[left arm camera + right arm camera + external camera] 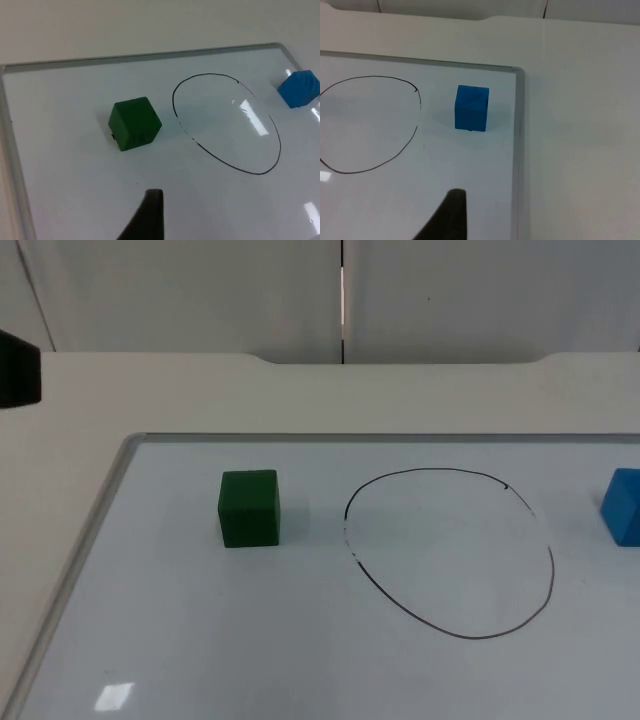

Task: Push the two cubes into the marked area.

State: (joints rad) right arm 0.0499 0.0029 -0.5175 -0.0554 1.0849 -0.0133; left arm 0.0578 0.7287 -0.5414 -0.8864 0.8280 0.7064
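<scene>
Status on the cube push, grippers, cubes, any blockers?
Left arm moving, right arm waiting, nothing gripped. Green cube and blue cube both outside the drawn circle, on opposite sides. Nothing in the way.

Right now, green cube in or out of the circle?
Out. The green cube sits on the whiteboard beside the drawn circle, with a gap between them.

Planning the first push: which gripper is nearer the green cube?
Left. The left gripper's fingertip points from well above toward the green cube; the right gripper's fingertip points from well above toward the blue cube, beyond the drawn oval.
</scene>
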